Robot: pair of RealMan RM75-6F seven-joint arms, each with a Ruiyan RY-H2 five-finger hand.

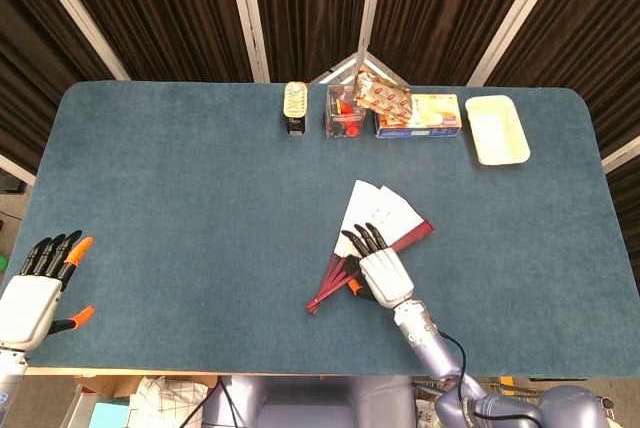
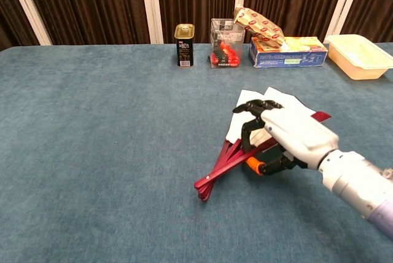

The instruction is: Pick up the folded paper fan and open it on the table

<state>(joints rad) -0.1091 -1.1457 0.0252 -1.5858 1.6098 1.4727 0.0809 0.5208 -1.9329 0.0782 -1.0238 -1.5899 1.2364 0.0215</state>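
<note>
i have the right hand lying over the paper fan, its dark fingers curled down onto the red ribs and the orange-tipped thumb tucked in just under them. i think it pinches the ribs between thumb and fingers, but the hand itself hides the contact, so i cannot tell for sure if the fan is really held or only pressed to the table.

i judge the task as partly done. the fan is spread only a little: beyond my fingertips a few white paper leaves show, while behind and below the hand the ribs come together into one narrow bundle at the pivot. the fan seems to lie on the cloth. most of the opening is left, and the leaves must fan out much wider.

the paper looks thin and stiff, with straight fold edges. the ribs are slim, flat, glossy dark red sticks. the table cover is a blue-green felt-like cloth, matte and a bit rough, so the ribs may drag on it.

my left hand is well apart from the fan, fingers spread, holding nothing.
</note>
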